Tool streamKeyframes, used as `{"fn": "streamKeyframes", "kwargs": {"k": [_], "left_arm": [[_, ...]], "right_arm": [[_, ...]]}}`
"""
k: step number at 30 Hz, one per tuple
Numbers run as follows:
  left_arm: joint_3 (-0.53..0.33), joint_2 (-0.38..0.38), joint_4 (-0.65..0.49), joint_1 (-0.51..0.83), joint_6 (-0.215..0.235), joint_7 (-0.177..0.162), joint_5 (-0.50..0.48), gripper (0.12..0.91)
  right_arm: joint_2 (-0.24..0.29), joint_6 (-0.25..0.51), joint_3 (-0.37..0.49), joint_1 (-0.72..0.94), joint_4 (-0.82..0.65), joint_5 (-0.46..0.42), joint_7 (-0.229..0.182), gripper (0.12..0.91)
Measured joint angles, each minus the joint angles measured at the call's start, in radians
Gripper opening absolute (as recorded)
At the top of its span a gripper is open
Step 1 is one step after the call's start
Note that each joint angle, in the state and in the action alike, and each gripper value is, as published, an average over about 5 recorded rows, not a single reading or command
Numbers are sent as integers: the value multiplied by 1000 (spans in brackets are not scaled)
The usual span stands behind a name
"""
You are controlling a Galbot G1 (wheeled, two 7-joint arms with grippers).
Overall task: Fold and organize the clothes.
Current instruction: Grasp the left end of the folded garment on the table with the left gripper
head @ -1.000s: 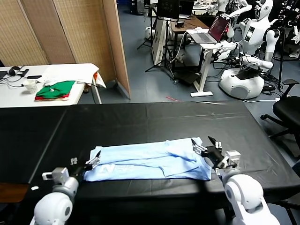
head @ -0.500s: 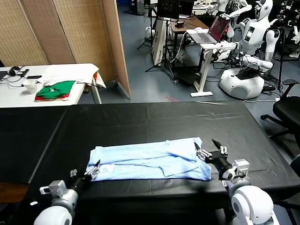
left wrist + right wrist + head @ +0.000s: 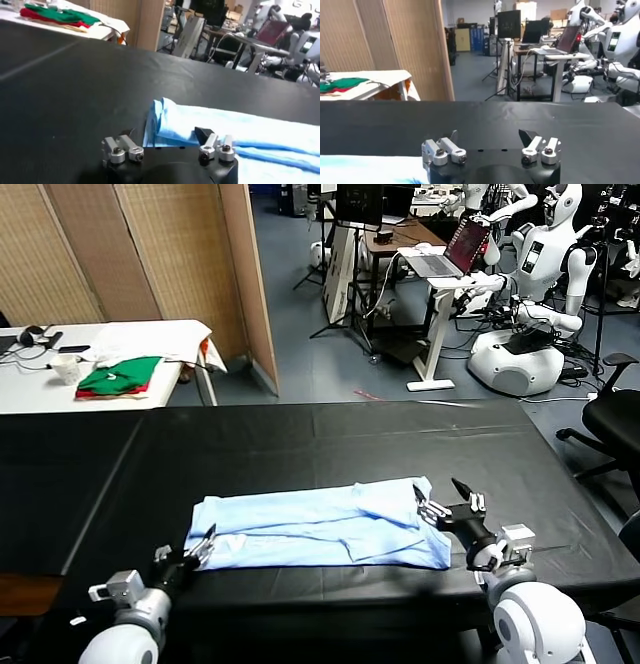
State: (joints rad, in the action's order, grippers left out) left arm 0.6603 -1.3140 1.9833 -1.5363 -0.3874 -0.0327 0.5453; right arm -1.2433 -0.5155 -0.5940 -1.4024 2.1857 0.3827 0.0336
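The clothes, one pale light-blue T-shirt (image 3: 320, 524), lie folded into a long strip across the near part of the black table (image 3: 300, 434). My left gripper (image 3: 200, 546) sits low at the strip's near left corner. In the left wrist view this gripper (image 3: 164, 134) is open, and the shirt's folded corner (image 3: 170, 122) lies between its fingers. My right gripper (image 3: 445, 504) stands open at the strip's right end. The right wrist view shows this gripper (image 3: 490, 135) with only black table between its fingers, and the shirt's edge (image 3: 370, 170) off to one side.
A white side table (image 3: 150, 334) at the back left carries folded green and red garments (image 3: 118, 376), a cup and cables. Beyond the black table stand a wooden partition (image 3: 240, 274), desks, other robots (image 3: 530, 334) and an office chair (image 3: 615, 419) on the right.
Both grippers have drawn back toward the table's near edge, the left one lowering and the right one rising. The left one now sits at the shirt's near left corner, its fingers as wide open as before. The shirt lies as before.
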Motion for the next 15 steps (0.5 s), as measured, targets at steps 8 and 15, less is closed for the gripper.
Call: {"fn": "streamKeyframes", "kwargs": {"k": [8,15], "left_arm": [[-10,-2,1,-12,13,11,-92,287],[-12,12,11,-3,-23,-2,-101,185]], "right_arm": [[-3,2,3,0,5,0,6,907],[-6,2,11,1,7,-3,6,907]]}}
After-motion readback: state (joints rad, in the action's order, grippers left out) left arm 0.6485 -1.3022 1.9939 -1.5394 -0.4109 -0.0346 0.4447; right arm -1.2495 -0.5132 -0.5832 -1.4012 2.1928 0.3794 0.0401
